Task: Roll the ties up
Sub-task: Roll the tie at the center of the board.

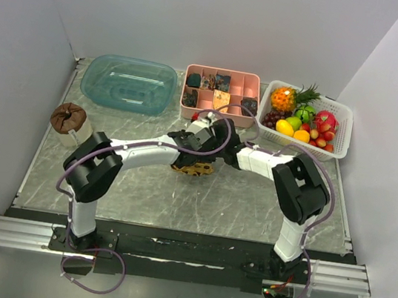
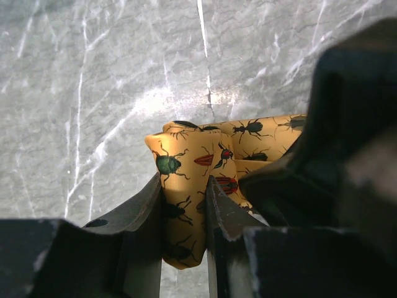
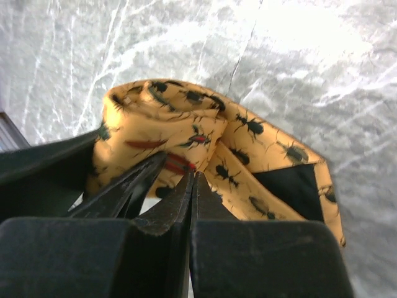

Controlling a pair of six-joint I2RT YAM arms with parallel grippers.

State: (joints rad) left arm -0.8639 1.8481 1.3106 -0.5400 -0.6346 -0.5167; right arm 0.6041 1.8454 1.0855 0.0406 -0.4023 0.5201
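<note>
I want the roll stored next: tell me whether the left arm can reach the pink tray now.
Probably yes: the pink tray sits just beyond the left end effector, which is shut on the tie and would carry it along. The right arm crowds close beside it.

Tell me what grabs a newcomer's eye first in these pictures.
A yellow tie printed with beetles lies partly rolled in the middle of the table, pinched by the left tool. Next comes the white basket of bright fruit at the far right, beside a pink tray of small compartments.
</note>
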